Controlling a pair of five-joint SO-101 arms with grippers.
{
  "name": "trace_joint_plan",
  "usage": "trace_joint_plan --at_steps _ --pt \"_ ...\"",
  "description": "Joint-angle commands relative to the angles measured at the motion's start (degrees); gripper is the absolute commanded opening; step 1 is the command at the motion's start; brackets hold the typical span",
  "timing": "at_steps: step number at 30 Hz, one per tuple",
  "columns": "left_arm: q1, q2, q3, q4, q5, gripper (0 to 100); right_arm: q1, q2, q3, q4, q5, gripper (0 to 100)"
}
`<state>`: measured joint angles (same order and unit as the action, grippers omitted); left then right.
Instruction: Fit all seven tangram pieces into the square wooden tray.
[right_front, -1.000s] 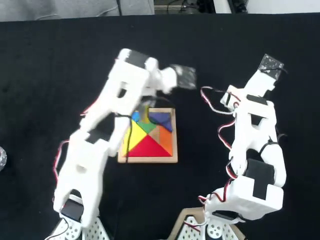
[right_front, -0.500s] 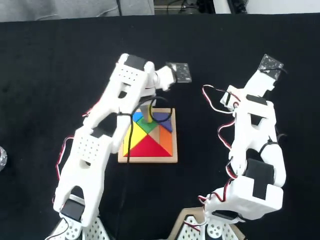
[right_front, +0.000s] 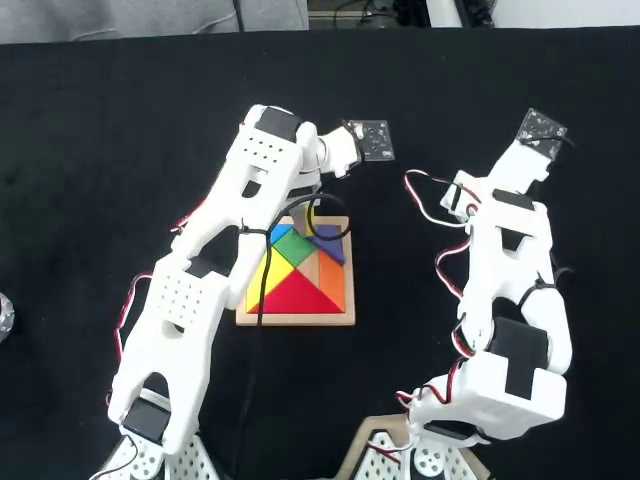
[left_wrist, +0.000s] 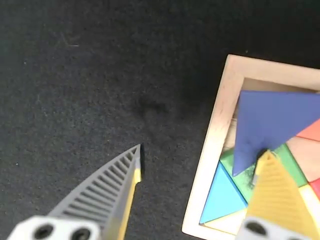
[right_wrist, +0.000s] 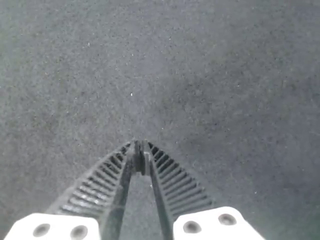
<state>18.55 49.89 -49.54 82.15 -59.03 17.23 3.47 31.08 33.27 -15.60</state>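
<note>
Black cloth covers the surface (right_front: 100, 150) in the high view, where the left arm (right_front: 250, 190) has lowered its wrist towards the wooden tray (right_front: 300, 318) over the last second. More of the coloured pieces (right_front: 300, 292) now shows, though the arm covers the tray's far-left corner. The tray looks close to full, so the task seems almost done. The right arm (right_front: 510, 260) has not moved, stretched out over bare cloth well apart from the tray. In the left wrist view, the left gripper (left_wrist: 202, 151) is spread wide and holds nothing. Its grey finger (left_wrist: 115, 185) is over bare cloth outside the tray, and its yellow finger (left_wrist: 272, 195) is above the blue triangle (left_wrist: 275, 117). That triangle lies in the tray's corner and appears to overlap the green piece (left_wrist: 240, 172), so it may not be fully seated. In the right wrist view, the right gripper (right_wrist: 139, 150) has its tips pressed together on nothing, above bare cloth.
</note>
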Motion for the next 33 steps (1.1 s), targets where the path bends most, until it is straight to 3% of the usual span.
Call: trace_joint_plan --at_steps 1,9,21,27,33 --pt "0.0 -0.8 -2.5 -0.4 0.0 35 0.0 -3.4 -0.9 -1.1 -0.4 1.1" --pt "-2.8 -0.5 -2.5 -0.6 -0.2 35 0.0 -3.4 -1.0 -1.1 -0.3 1.1" --pt "1.5 1.7 -3.3 -0.5 0.3 35 0.0 -3.4 -1.0 -1.1 -0.3 1.1" --pt "0.8 -5.0 -15.6 18.5 2.7 35 0.0 -3.4 -1.0 -1.1 -0.3 1.1" --pt "-5.1 -15.1 -17.0 18.7 13.2 31 -1.4 -3.3 -1.0 -1.1 1.8 1.1"
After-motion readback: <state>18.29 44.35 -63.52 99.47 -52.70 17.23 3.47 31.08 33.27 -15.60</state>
